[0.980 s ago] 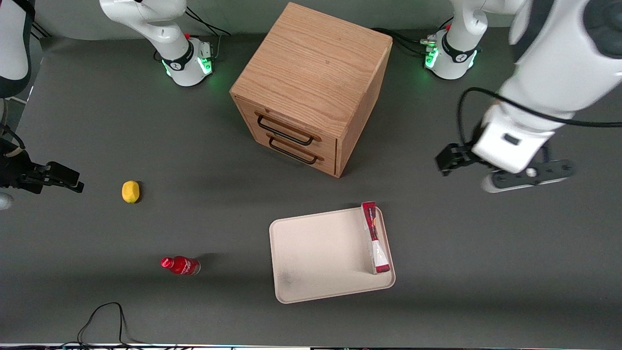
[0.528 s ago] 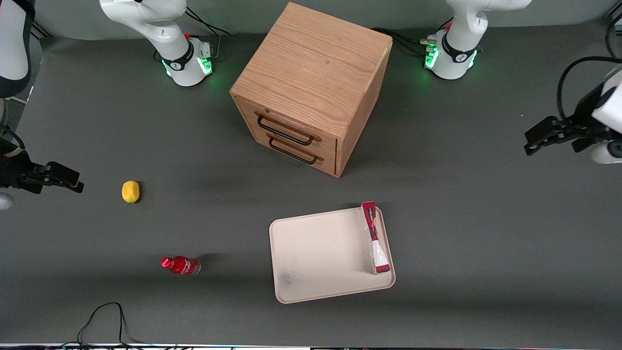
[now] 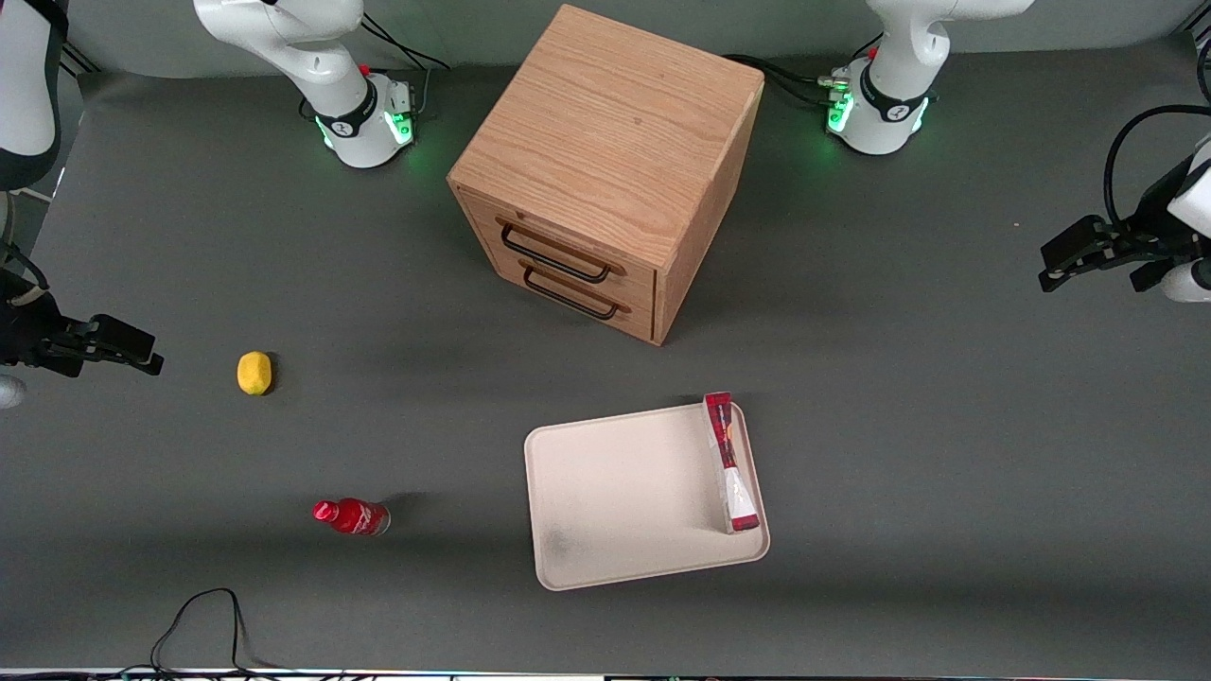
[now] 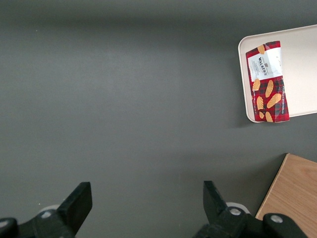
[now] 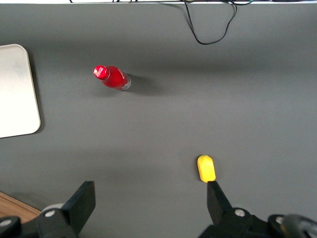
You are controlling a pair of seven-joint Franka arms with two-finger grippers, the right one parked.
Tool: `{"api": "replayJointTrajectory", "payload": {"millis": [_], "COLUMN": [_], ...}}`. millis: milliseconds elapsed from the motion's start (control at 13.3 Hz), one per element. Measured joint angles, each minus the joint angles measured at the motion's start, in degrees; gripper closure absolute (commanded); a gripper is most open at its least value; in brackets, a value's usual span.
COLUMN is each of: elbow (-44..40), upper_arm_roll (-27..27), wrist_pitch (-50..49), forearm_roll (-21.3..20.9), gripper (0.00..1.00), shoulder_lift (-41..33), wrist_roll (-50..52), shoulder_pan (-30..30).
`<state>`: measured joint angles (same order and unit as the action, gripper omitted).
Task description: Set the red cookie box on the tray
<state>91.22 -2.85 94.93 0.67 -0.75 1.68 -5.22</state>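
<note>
Lemon (image 3: 254,373) sits on tabletop (image 3: 378,605) toward parked arm's end; small red bottle (image 3: 351,516) lies nearer the front camera. Wooden drawer cabinet (image 3: 605,170) mid-table. Tray (image 3: 615,492) in front of it, nearer the camera. Red cookie box (image 3: 731,463) lies in tray along the rim on the working arm's side. Pincer (image 3: 1064,260) above bare tabletop at working arm's end, well apart from tray, fingers (image 4: 79,203) spread, holding nothing.

small red bottle (image 5: 112,78) lies on dark table (image 5: 208,109), near tray (image 5: 17,99) corner. yellow lemon (image 5: 206,168) well apart. black cable (image 5: 210,25) looped at table edge.
</note>
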Motion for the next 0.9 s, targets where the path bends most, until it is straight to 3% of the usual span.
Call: {"api": "replayJointTrajectory", "payload": {"millis": [528,905], "elbow": [1.4,2.0], "upper_arm_roll": [4.1,2.2], "wrist_pitch": [0.2,-0.1], "forearm_roll": [0.0,0.0], "gripper": [0.00,0.00], "shoulder_lift": [-2.3,-2.3], "wrist_roll": [0.8,1.8], "shoulder_pan": [2.3,1.5]}}
